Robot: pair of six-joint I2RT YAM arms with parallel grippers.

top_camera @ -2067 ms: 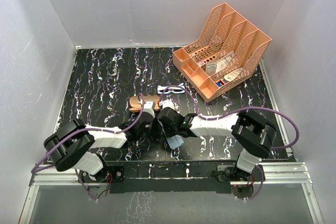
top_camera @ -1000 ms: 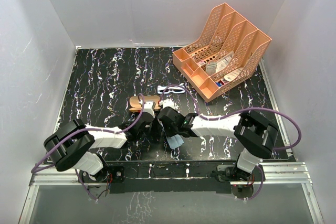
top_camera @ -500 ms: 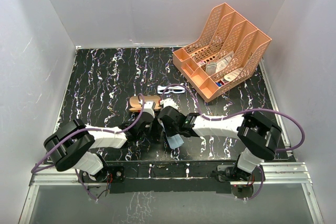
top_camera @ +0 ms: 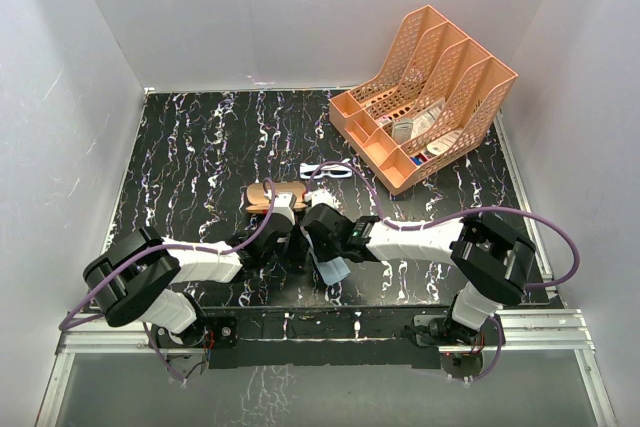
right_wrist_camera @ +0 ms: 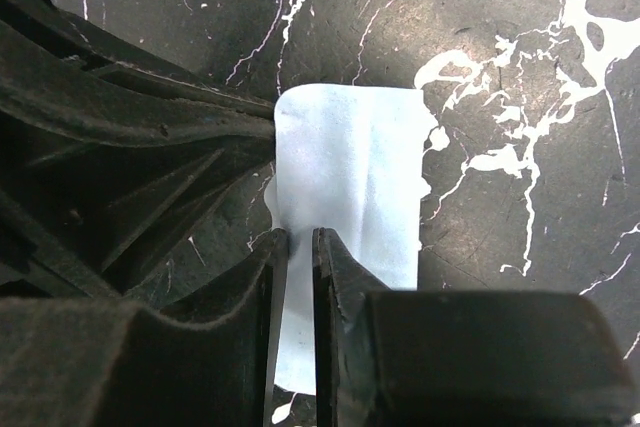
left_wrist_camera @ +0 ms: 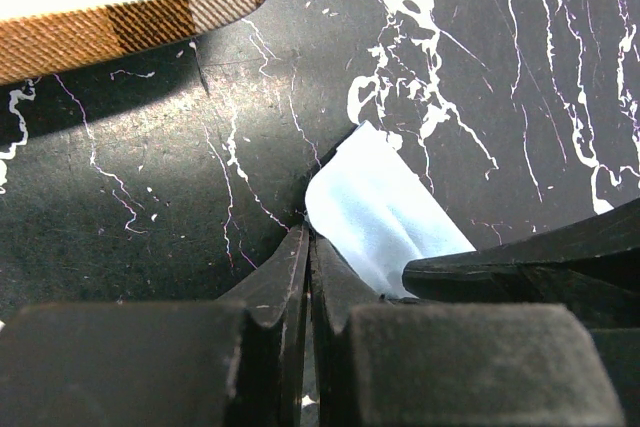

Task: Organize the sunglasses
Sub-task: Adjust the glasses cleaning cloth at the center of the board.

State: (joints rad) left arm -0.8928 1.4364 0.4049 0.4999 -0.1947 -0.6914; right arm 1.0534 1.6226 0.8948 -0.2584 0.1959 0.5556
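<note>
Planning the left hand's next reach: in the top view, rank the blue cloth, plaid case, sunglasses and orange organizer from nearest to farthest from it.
1. blue cloth, right beside the left hand.
2. plaid case, just beyond the hand.
3. sunglasses, farther back, to the right.
4. orange organizer, far right corner.

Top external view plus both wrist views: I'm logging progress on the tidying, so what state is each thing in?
sunglasses: lying on the table, no gripper on them.
plaid case: flat on the table; open or closed unclear.
blue cloth: flat on the table, between both grippers.
left gripper: fingers shut at the cloth's edge.
right gripper: fingers slightly apart over the cloth.
organizer: upright, holding items.
</note>
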